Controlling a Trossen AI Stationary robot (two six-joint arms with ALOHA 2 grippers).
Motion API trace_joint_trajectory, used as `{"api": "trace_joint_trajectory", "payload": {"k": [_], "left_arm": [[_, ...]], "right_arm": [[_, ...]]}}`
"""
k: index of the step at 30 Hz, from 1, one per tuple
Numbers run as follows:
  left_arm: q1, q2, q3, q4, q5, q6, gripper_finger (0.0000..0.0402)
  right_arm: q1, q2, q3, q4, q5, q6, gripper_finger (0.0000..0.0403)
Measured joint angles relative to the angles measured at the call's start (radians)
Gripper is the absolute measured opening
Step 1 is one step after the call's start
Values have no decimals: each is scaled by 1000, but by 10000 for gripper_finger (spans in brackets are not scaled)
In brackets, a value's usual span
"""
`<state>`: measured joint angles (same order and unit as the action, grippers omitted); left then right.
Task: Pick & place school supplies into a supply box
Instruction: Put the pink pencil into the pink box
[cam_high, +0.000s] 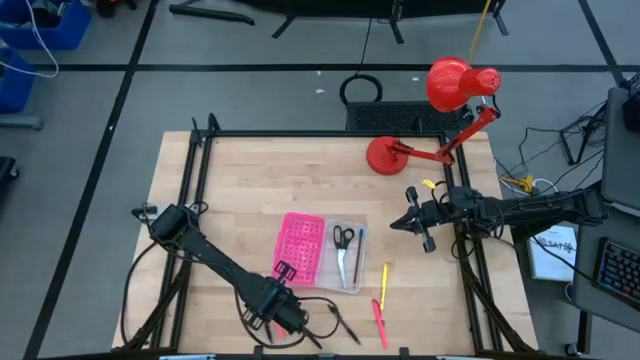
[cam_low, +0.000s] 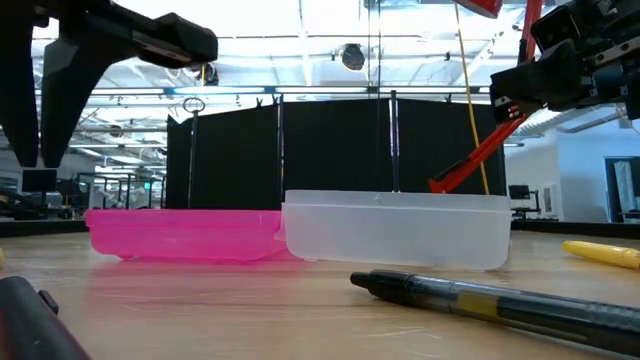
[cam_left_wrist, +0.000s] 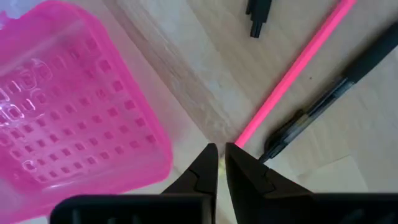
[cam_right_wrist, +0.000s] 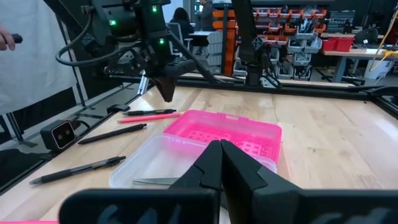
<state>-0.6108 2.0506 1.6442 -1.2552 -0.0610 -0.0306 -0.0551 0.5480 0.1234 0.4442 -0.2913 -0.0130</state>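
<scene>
Left gripper (cam_high: 283, 271) is hovering just off the pink lid's near corner, fingers pinched nearly together w/ nothing between them; in the left wrist view the tips (cam_left_wrist: 219, 163) are sitting right above the end of the pink pencil (cam_left_wrist: 292, 73). Right gripper (cam_high: 420, 222) is waiting over the table's right side near the red desk lamp (cam_high: 440, 120), fingers likewise closed & empty, well apart from the work.

Supply box (cam_high: 358, 262) is lying open mid-table: clear tray w/ the pink perforated lid (cam_high: 300, 247) folded out flat beside it. Scissors (cam_high: 343, 252) are already resting inside the tray, plus what's looking like a thin blue pen (cam_high: 361, 250) along the tray's right wall.

Handling, as I'm judging it: pens & pencils are light, stiff, round and slick, so they're likely rolling or pivoting if pinched near an end. Best taking each across the barrel around mid-length, jaws square to the shaft. Box is thin light plastic and prob sliding if bumped, so I'd be releasing low and over the tray.

Count outside the box: 1 yellow pencil (cam_high: 385, 277), 2 pink pencils/pens, and approx 3 black pens by the left arm, e.g. one black pen (cam_low: 500, 298) lying close to the low camera. Exact no. of black ones is hard to tell, w/ arm and cables overlapping. Inside: 1 scissors, prob 1 blue pen.
</scene>
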Motion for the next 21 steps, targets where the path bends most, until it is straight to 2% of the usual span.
{"api": "trace_joint_trajectory", "payload": {"k": [4,9,13,16,21], "left_arm": [[-6,0,-41,12,-2,21,75],[-19,0,-121,72,12,26,141],[-42,1,-138,75,9,47,184],[-66,1,-137,79,8,97,194],[-66,0,-168,72,-5,139,182]], "right_arm": [[0,0,0,0,0,1,0],[0,2,0,-2,2,1,0],[0,3,0,-9,2,30,0],[0,3,0,-10,2,42,0],[0,3,0,-8,2,52,0]]}}
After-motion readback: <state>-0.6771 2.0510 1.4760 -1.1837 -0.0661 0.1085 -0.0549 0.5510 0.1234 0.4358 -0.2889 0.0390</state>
